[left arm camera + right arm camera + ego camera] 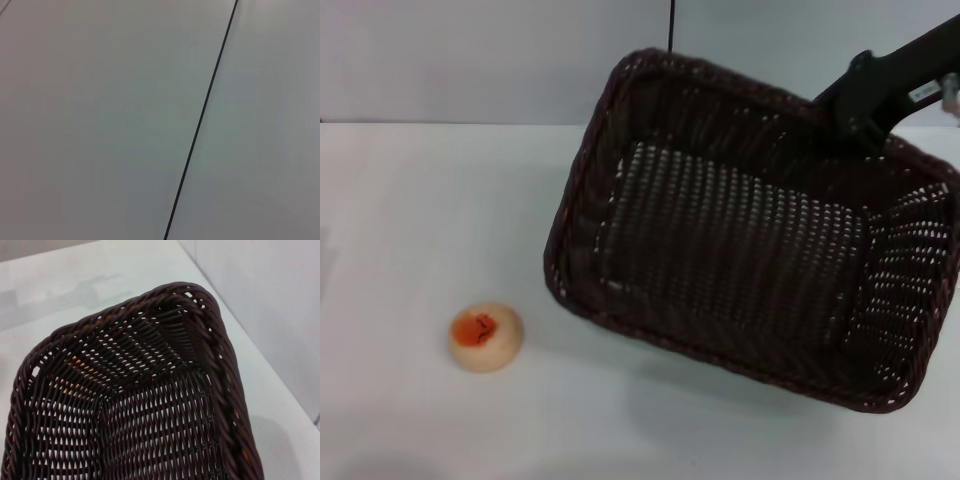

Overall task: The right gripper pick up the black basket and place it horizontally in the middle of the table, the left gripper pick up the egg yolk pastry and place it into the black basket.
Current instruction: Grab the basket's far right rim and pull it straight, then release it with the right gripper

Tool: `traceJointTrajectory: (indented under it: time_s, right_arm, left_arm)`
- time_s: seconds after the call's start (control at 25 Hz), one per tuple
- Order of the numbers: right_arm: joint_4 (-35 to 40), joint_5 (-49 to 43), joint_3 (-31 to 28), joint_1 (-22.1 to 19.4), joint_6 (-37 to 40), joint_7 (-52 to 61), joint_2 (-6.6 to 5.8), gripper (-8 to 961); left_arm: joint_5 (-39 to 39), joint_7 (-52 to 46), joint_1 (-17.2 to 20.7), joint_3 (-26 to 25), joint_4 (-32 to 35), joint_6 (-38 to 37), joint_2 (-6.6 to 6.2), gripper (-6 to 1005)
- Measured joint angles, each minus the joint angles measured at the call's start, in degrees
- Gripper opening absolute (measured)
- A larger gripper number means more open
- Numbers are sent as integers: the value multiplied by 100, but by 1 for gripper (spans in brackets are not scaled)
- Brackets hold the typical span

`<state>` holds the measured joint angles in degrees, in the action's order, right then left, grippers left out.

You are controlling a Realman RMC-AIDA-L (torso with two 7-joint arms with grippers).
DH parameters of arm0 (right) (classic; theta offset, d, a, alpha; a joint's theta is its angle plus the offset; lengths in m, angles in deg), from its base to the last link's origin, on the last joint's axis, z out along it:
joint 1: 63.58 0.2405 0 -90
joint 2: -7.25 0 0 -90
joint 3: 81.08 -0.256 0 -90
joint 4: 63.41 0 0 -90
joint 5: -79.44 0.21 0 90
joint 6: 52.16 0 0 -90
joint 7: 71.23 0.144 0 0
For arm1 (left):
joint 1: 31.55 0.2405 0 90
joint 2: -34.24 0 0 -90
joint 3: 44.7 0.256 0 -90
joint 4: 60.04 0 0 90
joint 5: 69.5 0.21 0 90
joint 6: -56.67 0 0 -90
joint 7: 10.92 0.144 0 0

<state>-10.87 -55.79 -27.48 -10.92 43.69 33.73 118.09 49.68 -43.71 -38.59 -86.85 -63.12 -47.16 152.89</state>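
Observation:
The black basket (730, 250) fills the right half of the head view, turned at a slant with its open side up, and casts a shadow on the white table (420, 200). My right gripper (858, 118) comes in from the upper right and grips the basket's far rim. The right wrist view looks into the basket (150, 405) and along its braided rim. The egg yolk pastry (486, 337) sits alone on the table at the front left, apart from the basket. My left gripper is out of view.
A pale wall (470, 50) stands behind the table's far edge, with a thin black line (671, 25) running up it. The left wrist view shows only plain pale surfaces split by a thin black line (200, 120).

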Motion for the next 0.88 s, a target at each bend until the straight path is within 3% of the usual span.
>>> traceJointTrajectory:
  time_s: [0.4, 0.72, 0.88]
  right_arm:
    - [-46, -16, 439, 88, -144, -444, 232, 141]
    - [-189, -96, 739, 211, -274, -657, 269, 140]
    - [-191, -93, 691, 286, -207, -791, 221, 139]
  left_arm:
    - [-1, -26, -38, 6, 0, 80, 0, 833]
    - [0, -30, 0, 67, -15, 93, 0, 833]
    - [0, -37, 36, 84, -57, 92, 0, 833]
